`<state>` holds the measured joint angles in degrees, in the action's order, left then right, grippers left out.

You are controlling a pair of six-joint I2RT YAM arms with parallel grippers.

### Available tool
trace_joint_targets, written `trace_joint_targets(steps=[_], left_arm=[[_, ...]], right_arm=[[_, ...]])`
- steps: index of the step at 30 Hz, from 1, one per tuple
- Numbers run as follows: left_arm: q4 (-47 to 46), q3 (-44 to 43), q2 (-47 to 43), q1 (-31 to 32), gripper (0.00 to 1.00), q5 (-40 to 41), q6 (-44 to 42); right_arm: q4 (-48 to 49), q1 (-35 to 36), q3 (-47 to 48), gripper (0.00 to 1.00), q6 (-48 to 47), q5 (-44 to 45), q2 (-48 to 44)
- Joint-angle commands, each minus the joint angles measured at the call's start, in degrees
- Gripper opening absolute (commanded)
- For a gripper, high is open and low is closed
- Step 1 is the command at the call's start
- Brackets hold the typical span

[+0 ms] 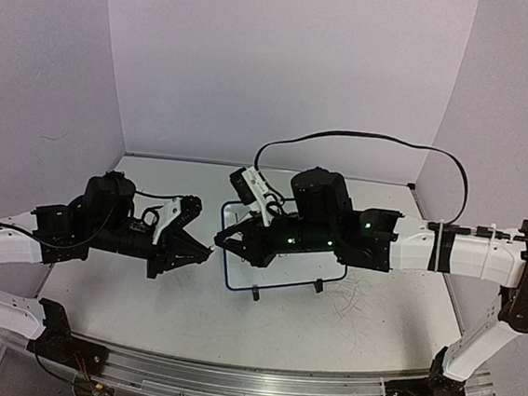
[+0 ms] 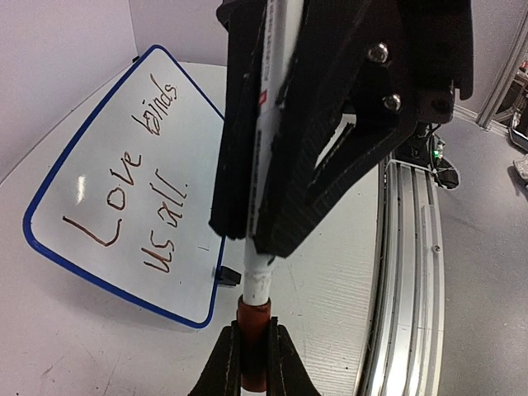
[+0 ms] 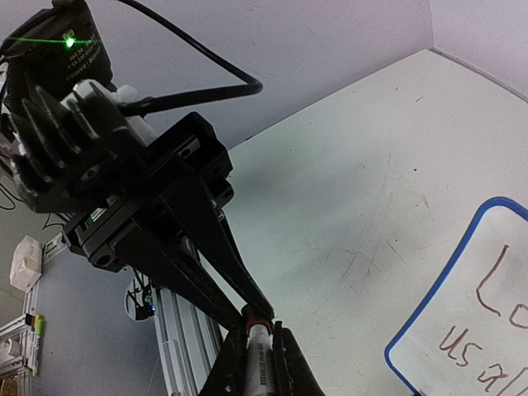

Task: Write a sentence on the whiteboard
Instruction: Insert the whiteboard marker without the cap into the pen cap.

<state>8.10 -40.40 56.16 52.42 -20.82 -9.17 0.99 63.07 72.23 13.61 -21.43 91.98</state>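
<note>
The whiteboard [image 2: 99,132] lies on the table with its blue rim and two black feet showing. The sentence [image 2: 136,194] on it reads "Love binds us all." in thin dark lettering over two lines. A white marker [image 2: 258,280] with a red cap [image 2: 253,330] hangs above the table beside the board's corner. My left gripper [image 2: 254,356] is shut on the red cap. My right gripper [image 3: 260,363] is shut on the marker's white barrel [image 3: 262,367]. The two grippers meet tip to tip [image 1: 212,247] at the left edge of the whiteboard [image 1: 280,273], which the right arm largely covers.
A black cable [image 1: 363,137] loops above the right arm near the back wall. An aluminium rail [image 1: 255,384] runs along the near table edge. Grey scuff marks [image 1: 357,301] lie right of the board. Walls close in the table on three sides.
</note>
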Motion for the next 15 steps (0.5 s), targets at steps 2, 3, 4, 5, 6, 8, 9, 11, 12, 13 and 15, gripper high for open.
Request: trace_joint_targets(steps=[2,3,4,5,6,8,9,11,12,13,15], left_arm=[[-1.25,-5.64,-0.67,0.18,0.0,0.32,-0.42],[-1.31,-6.63,-0.38,0.27,0.0,0.88,-0.28],[-1.33,-7.63,-0.11,0.46,0.0,1.57,-0.1],[-1.33,-8.19,0.25,0.76,0.0,2.47,-0.06],[-1.32,-9.1,0.65,1.15,0.0,3.69,-0.06],[-1.26,-10.98,1.44,2.45,0.0,6.55,-0.51],[-1.27,-12.13,1.83,3.31,0.0,9.03,-0.93],[-1.3,-13.55,2.41,5.07,0.0,12.38,-2.08],[-1.33,-14.54,2.68,6.62,0.0,15.09,-2.71],[-1.57,-15.38,2.92,8.26,0.0,17.1,-3.1],[-1.98,-16.06,3.38,10.38,0.0,20.09,-3.98]], right_arm=[[-0.91,0.43,3.51,0.0,1.11,-2.39,3.46],[-2.01,0.47,3.7,0.0,1.69,-2.85,3.77],[-2.65,0.49,4.08,0.0,2.23,-3.61,4.61],[-3.48,0.52,4.86,0.0,2.56,-4.36,5.44],[-4.17,0.48,5.51,0.0,3.13,-5.03,6.47],[-4.8,0.56,6.49,0.0,4.7,-6.77,8.28],[-4.9,0.61,7.05,0.0,5.78,-7.88,9.98],[-5.29,0.93,8.08,0.0,8.61,-9.2,12.39],[-5.3,1.36,8.51,0.0,9.96,-10.12,14.23],[-5.24,1.88,9.2,0.0,11.55,-10.35,16.2],[-5.09,3.1,10.43,0.0,13.13,-10.35,18.96]])
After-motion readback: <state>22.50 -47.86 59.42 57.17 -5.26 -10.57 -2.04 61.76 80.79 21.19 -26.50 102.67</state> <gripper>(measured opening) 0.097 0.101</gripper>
